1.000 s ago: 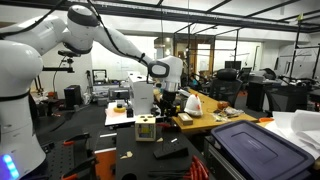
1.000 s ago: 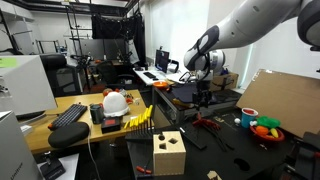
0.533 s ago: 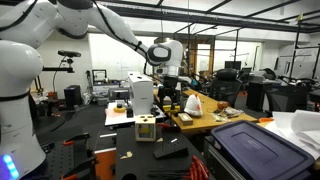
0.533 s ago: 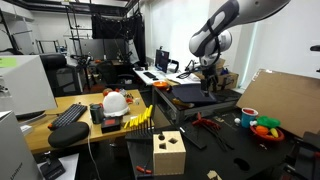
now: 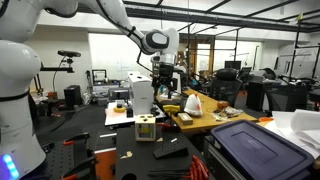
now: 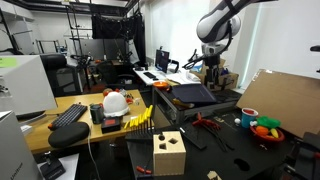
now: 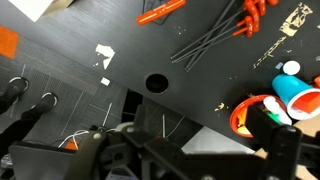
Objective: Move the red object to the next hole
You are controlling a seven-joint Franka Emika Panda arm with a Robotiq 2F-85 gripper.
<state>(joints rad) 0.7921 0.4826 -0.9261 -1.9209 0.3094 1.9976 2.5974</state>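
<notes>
Presently catalogued, largest item first.

1. Robot arm [image 5: 60,25]: white, arching over the scene in both exterior views, its wrist raised high above the tables.
2. Worktop [image 5: 125,152]: black and low, also seen in an exterior view [image 6: 235,150]. It fills most of the wrist view [image 7: 200,90], where one round hole [image 7: 155,83] shows in its surface.
3. Second worktop [image 6: 40,122]: wood-topped. It carries a black keyboard [image 6: 68,115] and a white hard hat [image 6: 116,101].
4. Storage tote [image 5: 250,148]: dark blue, lidded, at the near corner.
5. Cardboard sheet [image 6: 278,92]: tilted, standing beside the black worktop.
6. Wooden box [image 5: 147,127]: a cube with dark holes, upright on the black worktop. It is also seen in an exterior view [image 6: 168,152], well apart from the gripper and far below it.
7. Gripper [image 5: 166,82]: dark, pointing down, hanging in the air in both exterior views [image 6: 211,72]. In the wrist view [image 7: 190,142] its fingers stand wide apart with nothing between them.
8. Orange bowl [image 6: 266,128]: on the black worktop, holding small coloured items. It also shows in the wrist view [image 7: 248,115].
9. Blue cup [image 7: 297,95]: just beside the bowl.
10. Red-handled tools [image 7: 160,12]: lying flat on the black worktop.
11. Red object: too small to pick out for certain in any view, so whether it sits in one of the box's holes cannot be told.
</notes>
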